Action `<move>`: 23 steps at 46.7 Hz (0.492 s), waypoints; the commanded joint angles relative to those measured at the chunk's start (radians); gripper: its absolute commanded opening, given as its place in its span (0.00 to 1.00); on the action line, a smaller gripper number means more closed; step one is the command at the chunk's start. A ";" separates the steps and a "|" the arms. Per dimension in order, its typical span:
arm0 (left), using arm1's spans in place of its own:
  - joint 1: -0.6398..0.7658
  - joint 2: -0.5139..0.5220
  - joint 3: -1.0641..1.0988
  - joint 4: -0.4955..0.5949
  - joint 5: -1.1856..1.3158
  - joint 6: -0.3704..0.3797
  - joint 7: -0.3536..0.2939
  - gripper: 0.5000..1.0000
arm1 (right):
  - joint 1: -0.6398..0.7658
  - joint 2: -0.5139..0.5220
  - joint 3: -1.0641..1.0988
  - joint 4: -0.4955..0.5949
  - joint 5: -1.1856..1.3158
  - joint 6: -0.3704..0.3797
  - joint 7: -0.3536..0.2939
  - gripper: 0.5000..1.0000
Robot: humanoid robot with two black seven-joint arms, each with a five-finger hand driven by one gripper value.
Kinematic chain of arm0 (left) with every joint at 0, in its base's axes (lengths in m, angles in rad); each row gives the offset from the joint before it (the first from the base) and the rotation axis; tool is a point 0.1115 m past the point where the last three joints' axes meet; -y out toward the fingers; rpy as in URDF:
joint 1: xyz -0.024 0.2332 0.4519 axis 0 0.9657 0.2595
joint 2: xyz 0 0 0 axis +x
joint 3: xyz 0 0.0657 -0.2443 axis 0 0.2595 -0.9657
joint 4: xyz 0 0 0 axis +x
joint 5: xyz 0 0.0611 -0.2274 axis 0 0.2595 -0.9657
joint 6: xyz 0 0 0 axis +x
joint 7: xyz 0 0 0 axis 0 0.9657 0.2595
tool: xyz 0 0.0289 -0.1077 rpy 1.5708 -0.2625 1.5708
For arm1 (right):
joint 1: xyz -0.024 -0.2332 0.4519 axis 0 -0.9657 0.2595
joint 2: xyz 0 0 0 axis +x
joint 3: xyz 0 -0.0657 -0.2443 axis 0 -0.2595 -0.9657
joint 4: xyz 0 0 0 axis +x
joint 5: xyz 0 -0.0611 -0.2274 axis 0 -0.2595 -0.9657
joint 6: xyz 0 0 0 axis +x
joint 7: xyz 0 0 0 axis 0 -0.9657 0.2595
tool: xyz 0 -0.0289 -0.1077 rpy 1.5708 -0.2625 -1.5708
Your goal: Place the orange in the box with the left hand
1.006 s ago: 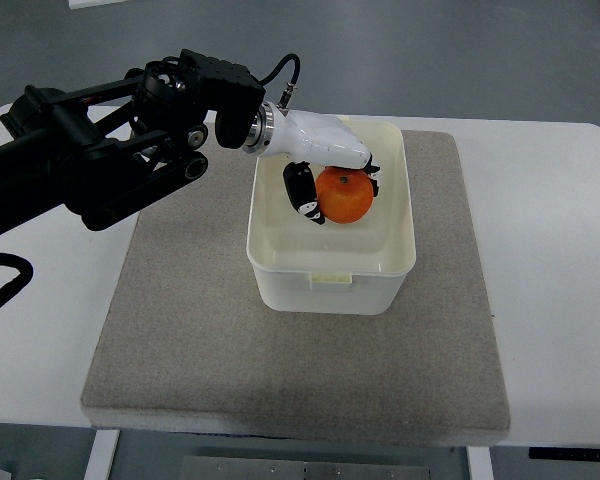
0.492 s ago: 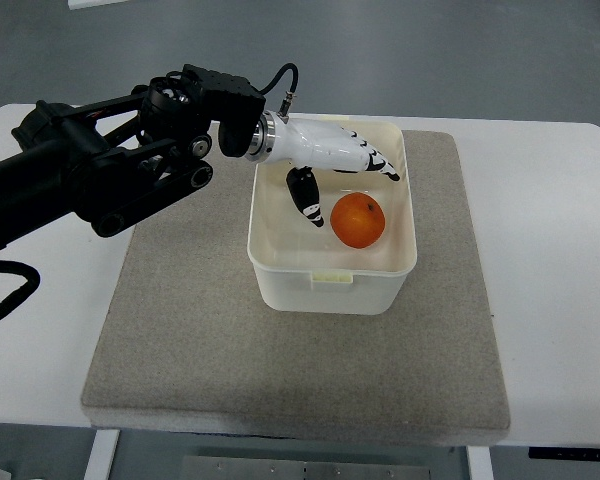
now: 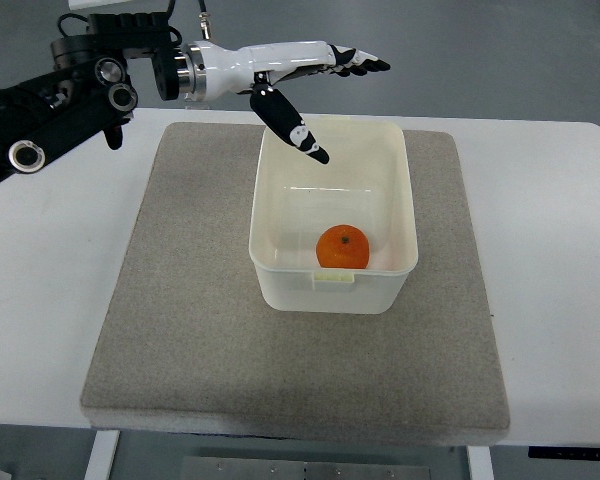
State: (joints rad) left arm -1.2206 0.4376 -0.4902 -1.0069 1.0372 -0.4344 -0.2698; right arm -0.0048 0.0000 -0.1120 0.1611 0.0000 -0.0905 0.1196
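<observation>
Orange (image 3: 342, 247) in box (image 3: 332, 290), near front wall, lower edge hidden by rim. Box on mat (image 3: 180, 330), tabletop (image 3: 550, 220). Left hand (image 3: 300, 75) above box's far edge, fingers spread, empty.

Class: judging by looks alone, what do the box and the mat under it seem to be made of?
Box: probably plastic, cream and smooth, with slightly glossy walls and a moulded rim. Mat: likely felt or woven fabric, grey-beige and matte, with a speckled, fuzzy texture.
</observation>
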 commanded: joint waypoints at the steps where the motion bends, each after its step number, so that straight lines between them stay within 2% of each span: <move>1: 0.006 0.038 -0.008 0.036 -0.179 -0.006 0.000 0.99 | 0.000 0.000 0.000 0.000 0.000 0.000 0.000 0.86; 9: 0.065 0.064 -0.011 0.148 -0.538 -0.032 0.000 0.99 | 0.000 0.000 0.000 0.000 0.000 0.000 0.000 0.86; 19: 0.134 0.050 -0.008 0.355 -0.815 -0.174 0.001 0.99 | 0.000 0.000 0.000 0.000 0.000 0.000 0.000 0.86; 23: 0.168 0.052 -0.010 0.401 -0.876 -0.176 0.004 0.99 | 0.000 0.000 0.000 0.000 0.000 0.000 0.000 0.86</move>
State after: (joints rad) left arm -1.0770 0.4886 -0.4978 -0.6426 0.2077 -0.6068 -0.2677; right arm -0.0045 0.0000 -0.1120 0.1610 0.0000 -0.0905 0.1196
